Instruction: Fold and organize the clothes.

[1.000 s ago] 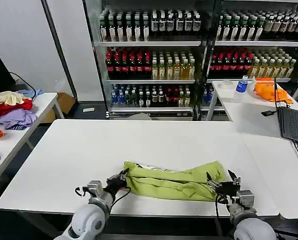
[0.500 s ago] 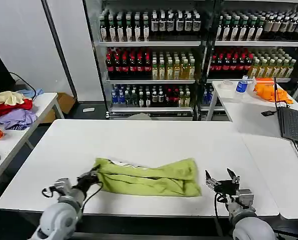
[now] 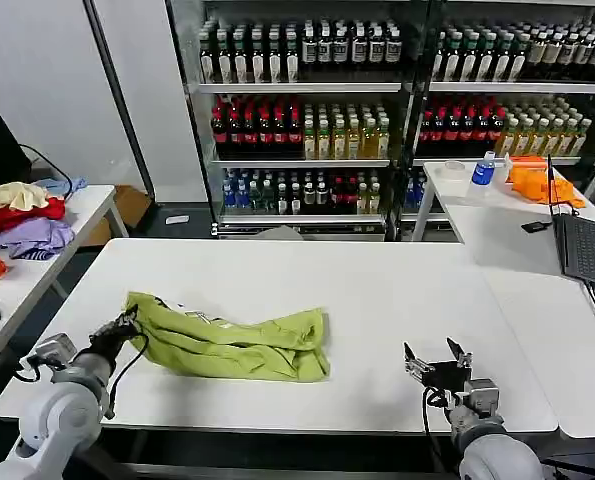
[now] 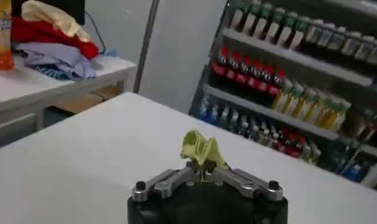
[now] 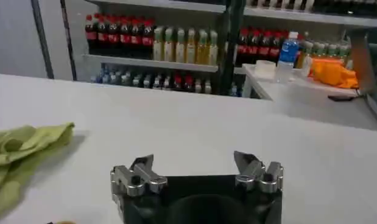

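Lower left of the head view: the left gripper (image 3: 127,325) is clamped on the left end of the lime T-shirt (image 3: 232,345), which lies folded in a long strip on the white table (image 3: 377,290), left of centre. Lower right: the right gripper (image 3: 437,360) hovers over bare tabletop, fingers spread wide and holding nothing, well apart from the shirt.

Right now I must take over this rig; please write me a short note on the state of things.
Left gripper: shut on the T-shirt's left end, at the table's near left part.
Right gripper: open, empty, at the near right edge, apart from the cloth.
T-shirt: lime, folded in a long strip left of centre, not flat.
Done: folded lengthwise.
Left: fold the strip crosswise, put it in order.
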### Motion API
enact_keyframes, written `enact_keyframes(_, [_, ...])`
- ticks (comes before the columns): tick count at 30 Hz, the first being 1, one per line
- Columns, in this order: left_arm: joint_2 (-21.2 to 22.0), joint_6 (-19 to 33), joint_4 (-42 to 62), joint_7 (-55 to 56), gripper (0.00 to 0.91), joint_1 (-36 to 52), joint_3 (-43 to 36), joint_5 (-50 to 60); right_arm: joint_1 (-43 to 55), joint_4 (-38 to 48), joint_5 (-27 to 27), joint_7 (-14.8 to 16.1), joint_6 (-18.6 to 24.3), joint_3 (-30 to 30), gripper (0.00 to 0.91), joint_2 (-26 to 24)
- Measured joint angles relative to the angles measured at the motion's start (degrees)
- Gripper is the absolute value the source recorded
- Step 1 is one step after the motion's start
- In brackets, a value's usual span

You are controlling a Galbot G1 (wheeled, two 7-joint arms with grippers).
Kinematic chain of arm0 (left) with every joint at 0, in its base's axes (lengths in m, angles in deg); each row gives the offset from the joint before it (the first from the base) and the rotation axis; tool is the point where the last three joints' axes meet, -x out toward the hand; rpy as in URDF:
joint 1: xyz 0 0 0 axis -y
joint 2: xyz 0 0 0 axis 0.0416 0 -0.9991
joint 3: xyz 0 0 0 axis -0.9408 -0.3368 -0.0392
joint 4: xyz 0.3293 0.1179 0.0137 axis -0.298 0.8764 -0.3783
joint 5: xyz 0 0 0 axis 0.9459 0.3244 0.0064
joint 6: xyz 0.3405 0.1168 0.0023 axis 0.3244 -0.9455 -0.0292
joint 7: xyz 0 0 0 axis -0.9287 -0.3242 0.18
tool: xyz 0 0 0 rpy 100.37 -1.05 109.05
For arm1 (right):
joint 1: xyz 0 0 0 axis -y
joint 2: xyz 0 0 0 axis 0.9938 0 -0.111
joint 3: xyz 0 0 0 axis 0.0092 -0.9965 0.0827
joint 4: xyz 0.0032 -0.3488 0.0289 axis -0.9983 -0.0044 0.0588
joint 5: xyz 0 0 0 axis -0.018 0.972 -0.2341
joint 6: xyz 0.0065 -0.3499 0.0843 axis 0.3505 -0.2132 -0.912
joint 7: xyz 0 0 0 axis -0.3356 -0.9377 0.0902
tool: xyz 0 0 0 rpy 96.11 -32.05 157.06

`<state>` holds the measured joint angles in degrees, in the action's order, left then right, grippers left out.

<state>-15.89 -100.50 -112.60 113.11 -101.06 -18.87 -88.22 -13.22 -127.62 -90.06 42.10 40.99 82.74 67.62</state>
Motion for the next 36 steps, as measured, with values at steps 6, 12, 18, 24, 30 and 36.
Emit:
enact_keyframes(6, [1.4,0.8,-2.0,0.4,0.030,2.1,-2.6,-6.1,-0.1,0.4,-0.2,0.1,0.0,0.3,0.907,-0.4])
enact_keyframes(12, [3.6,1.7,-3.4,1.1,0.030,4.4,-6.7,-10.9,0.0,0.8,-0.3,0.1,0.1,0.4,0.907,-0.3])
enact_keyframes(18, [5.6,2.4,-3.2,1.8,0.030,6.7,-11.2,-13.1,0.5,1.3,-0.2,0.1,0.1,0.2,0.907,0.0])
enact_keyframes(24, [7.6,2.8,-2.7,2.5,0.030,9.0,-16.0,-13.6,0.8,1.6,-0.2,0.1,0.1,0.0,0.907,0.2])
enact_keyframes(30, [9.9,3.0,-2.0,3.0,0.030,10.7,-20.7,-12.2,0.8,1.7,-0.2,0.1,0.1,0.1,0.907,0.4])
enact_keyframes(36, [12.3,3.0,-1.3,3.2,0.071,11.2,-24.8,-10.0,0.4,1.7,-0.2,0.1,0.1,0.4,0.907,0.5])
